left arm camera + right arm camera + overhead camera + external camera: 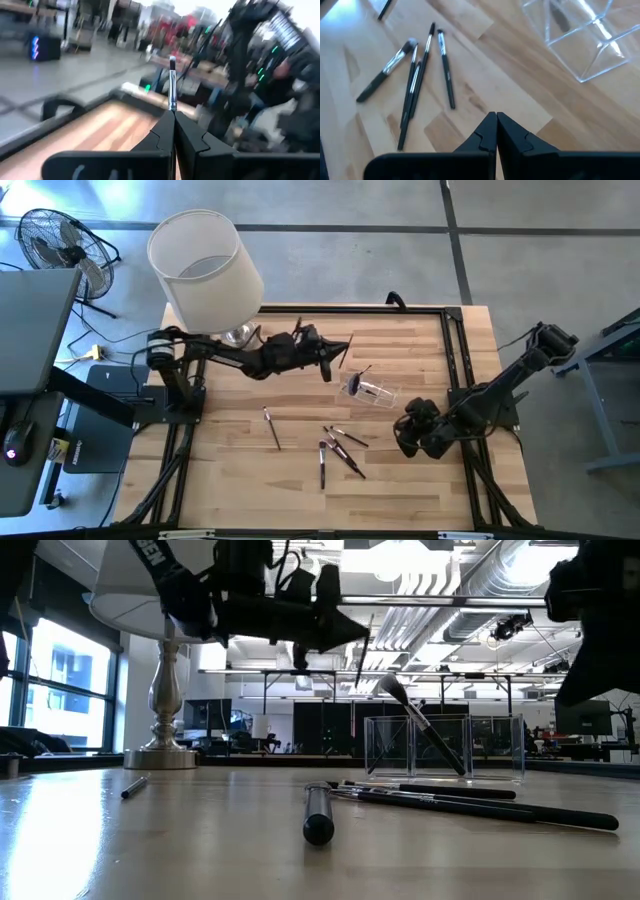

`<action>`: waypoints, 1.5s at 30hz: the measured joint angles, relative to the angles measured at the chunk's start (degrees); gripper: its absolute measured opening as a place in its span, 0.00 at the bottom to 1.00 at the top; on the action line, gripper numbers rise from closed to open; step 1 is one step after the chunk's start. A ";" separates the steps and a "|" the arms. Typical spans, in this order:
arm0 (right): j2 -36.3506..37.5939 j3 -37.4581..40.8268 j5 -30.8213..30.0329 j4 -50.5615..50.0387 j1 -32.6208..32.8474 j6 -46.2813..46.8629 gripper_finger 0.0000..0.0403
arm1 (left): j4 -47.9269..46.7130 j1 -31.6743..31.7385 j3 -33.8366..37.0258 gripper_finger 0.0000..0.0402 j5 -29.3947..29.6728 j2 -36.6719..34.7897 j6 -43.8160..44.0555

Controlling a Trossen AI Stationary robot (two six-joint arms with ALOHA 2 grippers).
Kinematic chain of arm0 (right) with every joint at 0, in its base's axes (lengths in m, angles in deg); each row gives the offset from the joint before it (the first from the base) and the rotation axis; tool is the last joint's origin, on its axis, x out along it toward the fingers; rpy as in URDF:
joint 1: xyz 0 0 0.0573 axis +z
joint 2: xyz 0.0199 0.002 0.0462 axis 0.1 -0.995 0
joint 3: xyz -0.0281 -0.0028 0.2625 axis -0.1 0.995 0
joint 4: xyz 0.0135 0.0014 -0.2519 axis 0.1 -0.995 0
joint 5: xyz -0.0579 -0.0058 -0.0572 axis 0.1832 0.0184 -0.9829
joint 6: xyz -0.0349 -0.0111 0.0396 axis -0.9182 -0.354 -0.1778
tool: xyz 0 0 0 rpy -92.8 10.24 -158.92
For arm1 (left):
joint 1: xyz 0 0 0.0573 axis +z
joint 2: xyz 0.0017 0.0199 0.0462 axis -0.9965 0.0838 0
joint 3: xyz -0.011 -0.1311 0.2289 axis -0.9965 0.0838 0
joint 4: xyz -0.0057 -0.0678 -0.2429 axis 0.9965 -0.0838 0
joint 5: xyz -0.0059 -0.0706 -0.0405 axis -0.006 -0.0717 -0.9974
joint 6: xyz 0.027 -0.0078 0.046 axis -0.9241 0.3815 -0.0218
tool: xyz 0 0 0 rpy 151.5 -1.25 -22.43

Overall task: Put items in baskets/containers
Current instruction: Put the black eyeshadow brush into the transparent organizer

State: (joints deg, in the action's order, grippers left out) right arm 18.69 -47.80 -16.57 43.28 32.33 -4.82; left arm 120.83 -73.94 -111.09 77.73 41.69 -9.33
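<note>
Left wrist view: brush (172, 85) seemingly pinched in left tool (174, 125).

Both arms' fingers (172, 131) pressed together

Clear box (372, 391); dark brushes (417, 80); white lampshade (205, 268).

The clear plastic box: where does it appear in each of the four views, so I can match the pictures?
High view: the clear plastic box lies right of centre on the table, two brushes inside.
Low view: right of centre, standing on the tabletop, brushes leaning in it.
Left wrist view: I cannot make it out.
Right wrist view: upper right corner.
Shared landmark: the cluster of loose brushes beside the box.
</note>
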 joint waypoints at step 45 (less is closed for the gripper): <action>0.00 0.00 2.10 5.15 -6.67 -0.58 0.00 | -8.30 -0.03 -8.40 0.00 -6.37 9.49 -0.33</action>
State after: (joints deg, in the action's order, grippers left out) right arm 18.69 -47.80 -14.47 48.44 25.66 -5.40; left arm 112.53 -73.97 -119.48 71.36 51.18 -9.66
